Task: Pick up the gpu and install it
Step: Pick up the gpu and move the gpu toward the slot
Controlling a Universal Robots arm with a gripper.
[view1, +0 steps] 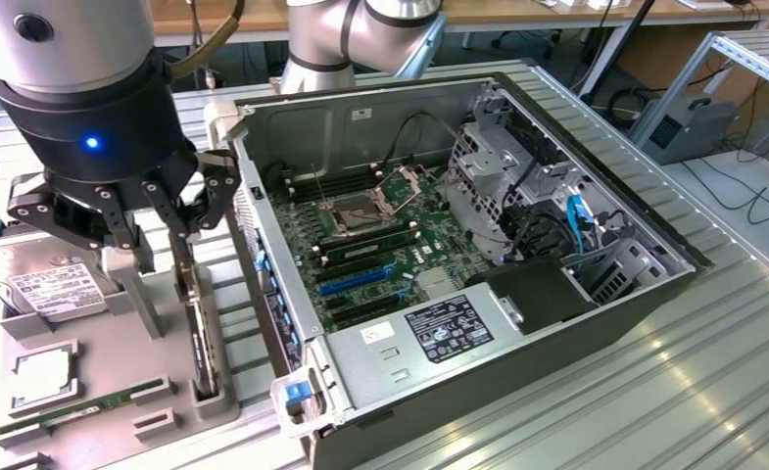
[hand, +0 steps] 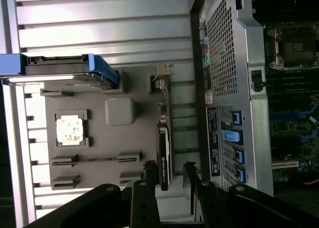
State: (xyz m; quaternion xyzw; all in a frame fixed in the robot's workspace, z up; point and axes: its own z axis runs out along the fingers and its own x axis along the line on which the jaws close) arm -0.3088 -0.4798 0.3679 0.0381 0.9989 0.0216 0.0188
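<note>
The gpu [view1: 199,333] is a thin dark card standing on its edge in a slot of the grey holder tray [view1: 110,352], at the exterior view's left of the computer case. My gripper [view1: 175,235] hangs just above the card's upper end. In the wrist view the gpu [hand: 164,148] runs between my two black fingers [hand: 148,180], with a gap showing on each side, so my gripper [hand: 169,172] is open and astride the card without clamping it.
The open computer case [view1: 646,245] lies to the exterior view's right, its motherboard [view1: 371,235] with blue card slots [view1: 358,279] exposed. The tray also holds a hard drive [view1: 44,284], a processor [view1: 44,377] and a green memory stick [view1: 83,411]. The case's rear panel [hand: 224,63] sits close beside the card.
</note>
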